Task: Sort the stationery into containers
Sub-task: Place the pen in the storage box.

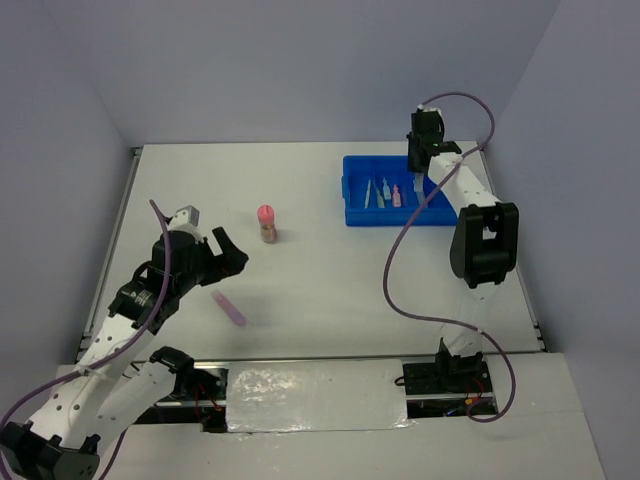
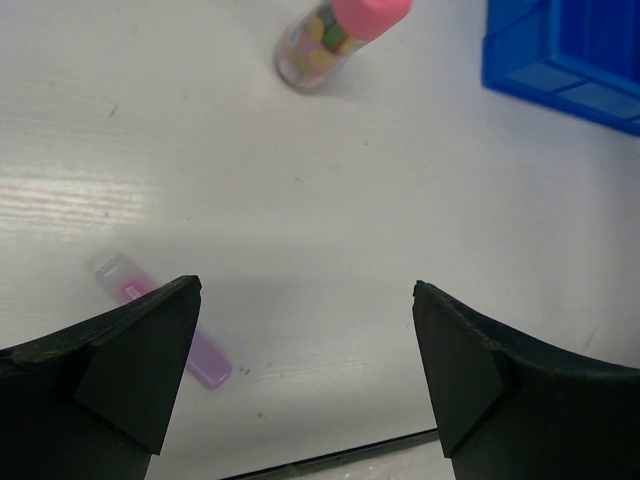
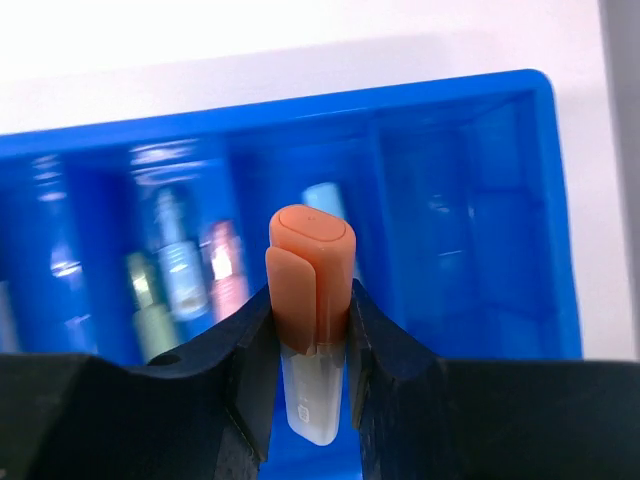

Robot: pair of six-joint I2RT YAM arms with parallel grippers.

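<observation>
Orange cap pinched tight above the blue slots

The right gripper (image 3: pixel 310 312) squeezes the orange-capped highlighter (image 3: pixel 310 262) between its two fingers, right over the blue tray (image 3: pixel 545 200), where other pens (image 3: pixel 170 272) lie in slots. I think it should go low into one slot before the fingers let go, so it cannot bounce out. The left gripper (image 2: pixel 305 300) is wide open and holds nothing, above the purple highlighter (image 2: pixel 205 358) on the table (image 2: pixel 400 200), with the pink-capped tube (image 2: pixel 335 30) farther off.

Bare table (image 1: pixel 320 290) between purple highlighter (image 1: pixel 228 309) and pink-capped tube (image 1: pixel 267 224); blue tray (image 1: pixel 365 219) well apart.
</observation>
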